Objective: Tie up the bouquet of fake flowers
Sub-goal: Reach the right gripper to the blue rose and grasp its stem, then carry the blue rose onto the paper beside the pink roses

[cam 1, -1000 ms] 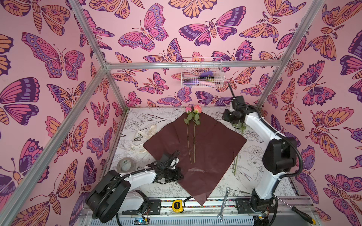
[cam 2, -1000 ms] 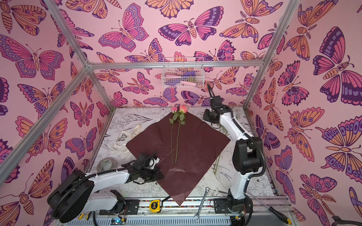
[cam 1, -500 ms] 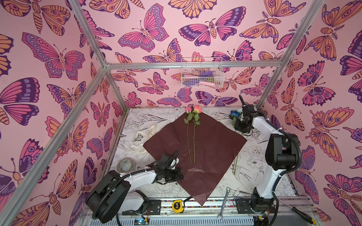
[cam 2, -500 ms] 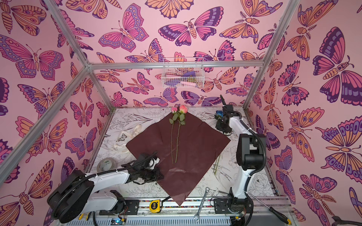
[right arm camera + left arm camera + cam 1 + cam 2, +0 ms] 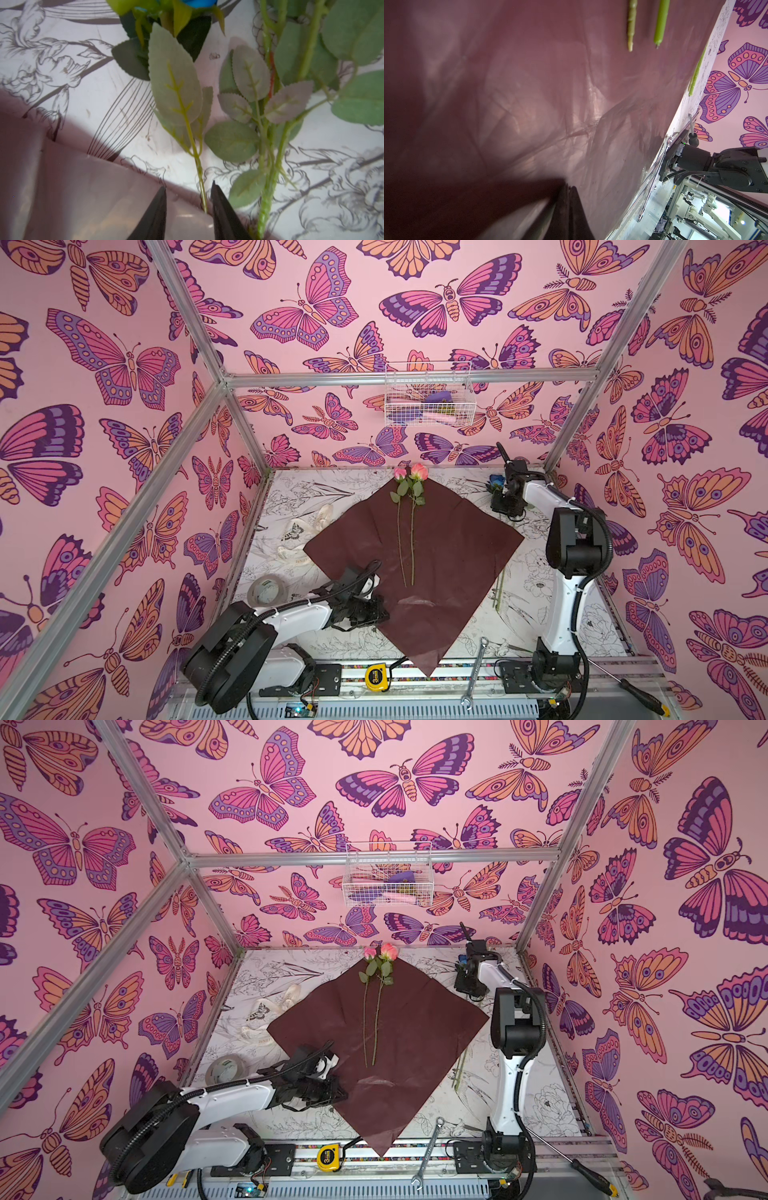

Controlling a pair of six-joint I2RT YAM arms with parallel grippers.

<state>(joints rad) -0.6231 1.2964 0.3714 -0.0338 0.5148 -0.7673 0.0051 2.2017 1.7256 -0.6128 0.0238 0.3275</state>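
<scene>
Pink walls printed with butterflies (image 5: 124,364) box in a white tabletop with line-drawn flowers (image 5: 552,614). A glossy dark red square of wrapping paper (image 5: 449,556) lies on it corner-on. Two fake roses (image 5: 417,488), one pink and one peach, lie side by side on the paper. Their long axes run parallel, heads at its far corner and cut ends toward my bases.

My right gripper (image 5: 188,185) sits at the paper's far right edge beside a blue-headed fake rose (image 5: 496,481). Its jaws stand apart with a thin green leaf stalk (image 5: 200,172) between them, and nothing is clamped. That rose also points head-away.

My left gripper (image 5: 568,187) is clenched at the paper's near left edge; whether it pinches paper I cannot tell.

I judge these stems light, springy and slick, and the leaves limp cloth. So I would close on the bare main stem below the leaves, not on a stalk that will just bend. The paper looks slippery and quick to crease.
</scene>
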